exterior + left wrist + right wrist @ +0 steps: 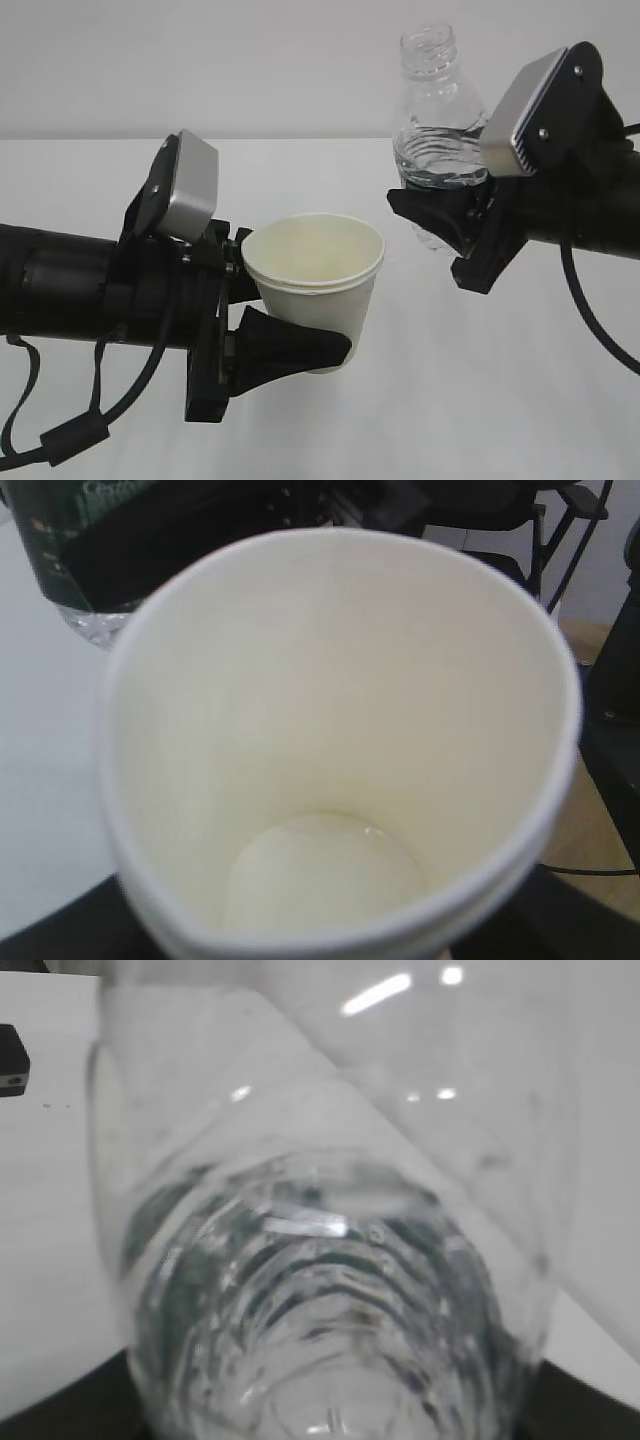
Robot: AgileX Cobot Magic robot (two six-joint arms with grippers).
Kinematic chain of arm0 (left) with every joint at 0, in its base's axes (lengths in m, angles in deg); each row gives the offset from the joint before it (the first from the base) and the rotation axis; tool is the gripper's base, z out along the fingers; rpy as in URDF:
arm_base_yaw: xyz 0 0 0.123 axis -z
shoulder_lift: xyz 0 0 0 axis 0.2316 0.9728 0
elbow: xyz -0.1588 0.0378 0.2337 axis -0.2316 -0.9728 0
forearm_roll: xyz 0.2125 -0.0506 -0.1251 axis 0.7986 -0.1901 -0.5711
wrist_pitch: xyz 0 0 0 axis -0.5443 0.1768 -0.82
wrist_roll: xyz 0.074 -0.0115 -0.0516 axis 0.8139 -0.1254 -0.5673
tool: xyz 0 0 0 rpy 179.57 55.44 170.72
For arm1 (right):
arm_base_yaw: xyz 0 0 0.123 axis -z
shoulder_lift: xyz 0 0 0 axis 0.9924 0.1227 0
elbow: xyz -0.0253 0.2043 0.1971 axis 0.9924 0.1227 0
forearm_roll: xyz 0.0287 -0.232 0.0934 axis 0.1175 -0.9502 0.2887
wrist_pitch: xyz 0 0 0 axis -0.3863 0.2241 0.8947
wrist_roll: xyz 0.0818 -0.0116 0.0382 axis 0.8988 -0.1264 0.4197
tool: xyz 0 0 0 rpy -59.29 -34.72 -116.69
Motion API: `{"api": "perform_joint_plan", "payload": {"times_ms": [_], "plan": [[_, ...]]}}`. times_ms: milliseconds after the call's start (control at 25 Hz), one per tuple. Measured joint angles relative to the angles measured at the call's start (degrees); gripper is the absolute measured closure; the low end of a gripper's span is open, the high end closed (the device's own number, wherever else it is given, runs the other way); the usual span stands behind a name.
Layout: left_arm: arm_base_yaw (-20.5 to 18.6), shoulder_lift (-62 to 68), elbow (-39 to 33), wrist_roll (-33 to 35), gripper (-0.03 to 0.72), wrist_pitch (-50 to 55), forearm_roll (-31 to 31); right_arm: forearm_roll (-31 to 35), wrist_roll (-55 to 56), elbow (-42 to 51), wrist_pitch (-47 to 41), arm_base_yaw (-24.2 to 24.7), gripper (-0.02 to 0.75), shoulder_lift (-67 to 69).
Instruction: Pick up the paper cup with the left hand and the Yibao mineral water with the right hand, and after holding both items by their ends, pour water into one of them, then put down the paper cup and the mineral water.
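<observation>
A: Above the tabletop (420,400), both items are in the air, we see that straight off. Left pincer (290,310) is clamped on the cup (315,275), low on its wall, one finger (295,350) across the front near the base.

B: Agreed. We mark the cup as upright, maybe a slight tilt, mouth open to the camera. Left wrist view looks straight into the cup (330,750); we see a little water pooled at the bottom, with a small glint at its edge.

A: Right pincer (450,215) grips the bottle (435,120) around its lower part. Bottle stands roughly upright, no cap, neck at the top of the exterior view.

B: We see water low in the bottle, around the height of the fingers. Upper part is clear and empty.

A: Bottle sits to the right of the cup and higher, not touching it. We note a clear gap between the two.

B: Right wrist view is filled by the bottle (320,1290), ribs and water, dark green showing through. Blurry, so we skip the label text.

A: Left wrist view also catches the green label at top left behind the cup rim, lettering unreadable.

B: Grey block (185,190) on the left arm, another (535,110) on the right.
</observation>
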Motion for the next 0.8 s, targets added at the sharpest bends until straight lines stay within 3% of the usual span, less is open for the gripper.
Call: {"api": "perform_joint_plan", "payload": {"times_ms": [800], "plan": [[0.00, 0.00, 0.00, 0.00, 0.244, 0.00, 0.00, -5.23, -2.75, -3.67, -3.50, 0.00, 0.321, 0.00]]}}
